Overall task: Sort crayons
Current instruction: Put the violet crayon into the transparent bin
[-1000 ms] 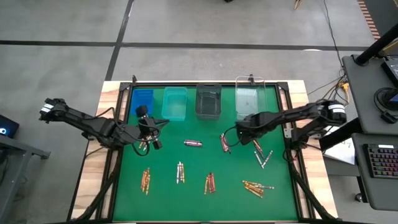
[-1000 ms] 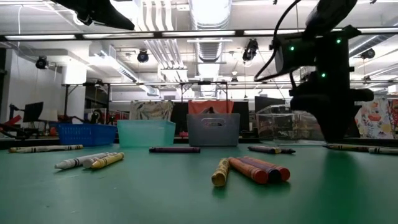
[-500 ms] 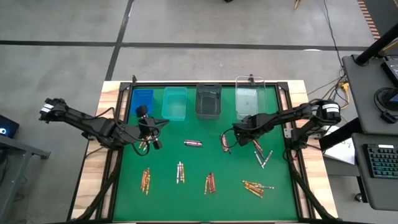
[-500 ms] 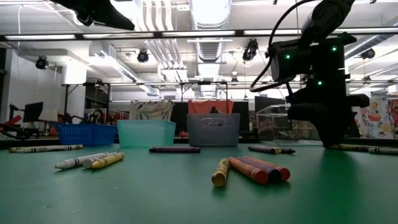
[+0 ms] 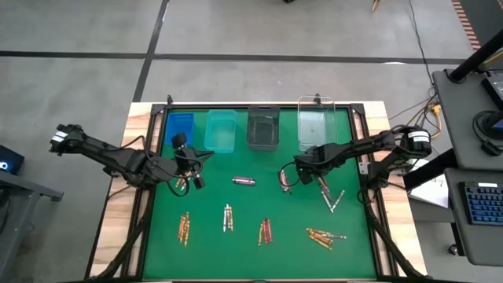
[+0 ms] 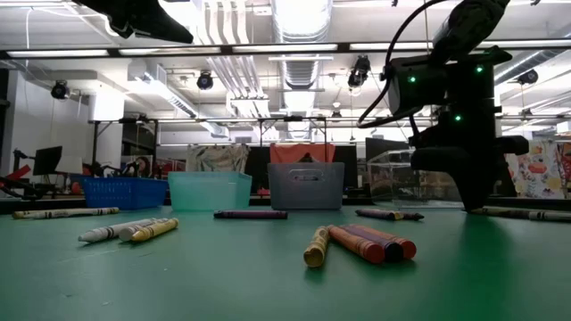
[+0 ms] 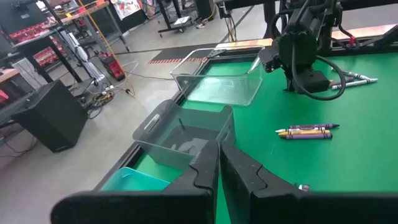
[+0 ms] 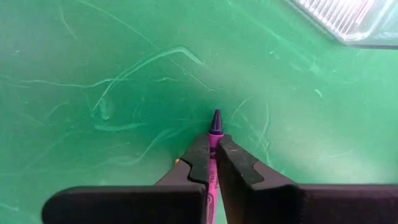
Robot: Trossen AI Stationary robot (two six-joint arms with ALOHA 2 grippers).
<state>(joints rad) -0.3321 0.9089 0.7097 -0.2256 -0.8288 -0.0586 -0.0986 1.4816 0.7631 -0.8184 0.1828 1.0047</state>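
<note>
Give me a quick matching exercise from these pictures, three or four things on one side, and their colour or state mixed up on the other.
Things:
1. right tool
2. left tool
3. leftmost bin
4. rightmost bin

States:
A. clear plastic
B. shut, holding nothing
C. blue
D. clamped on a purple crayon

Pairs: 1-D, 2-B, 3-C, 4-A

bins (image 5: pixel 263 127) at back, crayons (image 5: pixel 265 231) in front
</note>
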